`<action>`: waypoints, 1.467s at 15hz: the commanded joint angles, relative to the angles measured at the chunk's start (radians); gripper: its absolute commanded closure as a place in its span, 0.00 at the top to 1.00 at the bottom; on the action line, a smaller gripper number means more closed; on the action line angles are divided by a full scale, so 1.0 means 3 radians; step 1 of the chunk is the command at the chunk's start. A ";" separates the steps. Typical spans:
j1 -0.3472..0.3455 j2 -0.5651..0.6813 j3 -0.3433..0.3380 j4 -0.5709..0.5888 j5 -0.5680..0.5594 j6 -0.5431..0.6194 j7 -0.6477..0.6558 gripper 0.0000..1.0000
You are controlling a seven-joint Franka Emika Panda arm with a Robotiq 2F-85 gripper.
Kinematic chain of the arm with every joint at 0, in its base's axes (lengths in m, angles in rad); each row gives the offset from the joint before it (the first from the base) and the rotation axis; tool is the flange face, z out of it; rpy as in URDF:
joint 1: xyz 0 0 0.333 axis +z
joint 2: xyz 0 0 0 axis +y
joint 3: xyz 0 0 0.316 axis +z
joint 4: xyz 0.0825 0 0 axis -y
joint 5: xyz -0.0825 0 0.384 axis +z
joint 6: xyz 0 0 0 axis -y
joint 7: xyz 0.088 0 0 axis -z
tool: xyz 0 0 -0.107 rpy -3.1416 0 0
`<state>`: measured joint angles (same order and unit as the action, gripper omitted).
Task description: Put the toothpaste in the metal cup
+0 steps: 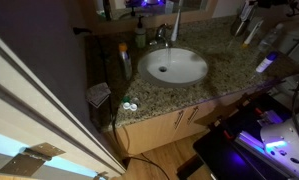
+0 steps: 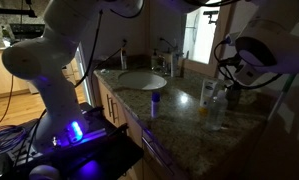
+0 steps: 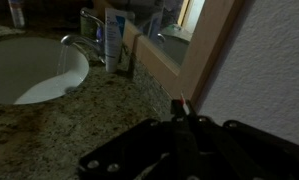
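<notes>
In the wrist view my gripper [image 3: 182, 108] is dark at the bottom of the picture, above the granite counter [image 3: 79, 120] and close to the mirror frame. Its fingers are pressed together on a thin thing with a white and red tip [image 3: 183, 101], which looks like the toothpaste seen edge-on. In an exterior view the gripper [image 2: 226, 68] hangs at the far end of the counter. A shiny cup [image 2: 217, 112], probably the metal cup, stands just below it. The cup is out of the wrist view.
A white oval sink [image 1: 174, 66] with a faucet [image 3: 74, 42] is set in the counter. A white and blue tube [image 3: 111, 40] stands by the mirror frame [image 3: 179, 60]. A blue-capped bottle [image 2: 155, 103] and a taller bottle [image 2: 206, 97] stand near the counter's front edge.
</notes>
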<state>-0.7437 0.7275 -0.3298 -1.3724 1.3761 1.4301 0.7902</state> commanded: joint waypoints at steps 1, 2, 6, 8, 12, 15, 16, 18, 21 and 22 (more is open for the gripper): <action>-0.0130 0.0186 0.0118 0.0201 0.0144 0.0089 0.0033 0.01; -0.0147 0.0225 0.0132 0.0232 0.0150 0.0083 0.0035 0.01; -0.0213 0.0342 0.0155 0.0309 0.0116 0.0062 0.0075 0.01; -0.0210 0.0373 0.0130 0.0335 0.0051 0.0097 0.0148 0.28; -0.0108 0.0248 0.0011 0.0335 -0.0381 0.0150 0.0229 0.49; -0.0056 0.0050 -0.0059 0.0400 -0.0860 0.0108 0.0223 0.69; -0.0009 -0.0079 -0.0095 0.0360 -0.1021 0.0171 0.0227 0.77; 0.0046 -0.0334 -0.0133 0.0319 -0.1372 0.0132 0.0158 0.90; 0.0199 -0.0816 -0.0214 0.0148 -0.1774 -0.0136 -0.0150 1.00; 0.0259 -0.0962 -0.0211 0.0097 -0.1909 -0.0209 -0.0227 1.00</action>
<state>-0.7201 0.5843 -0.3765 -1.2425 0.9060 1.4113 0.8056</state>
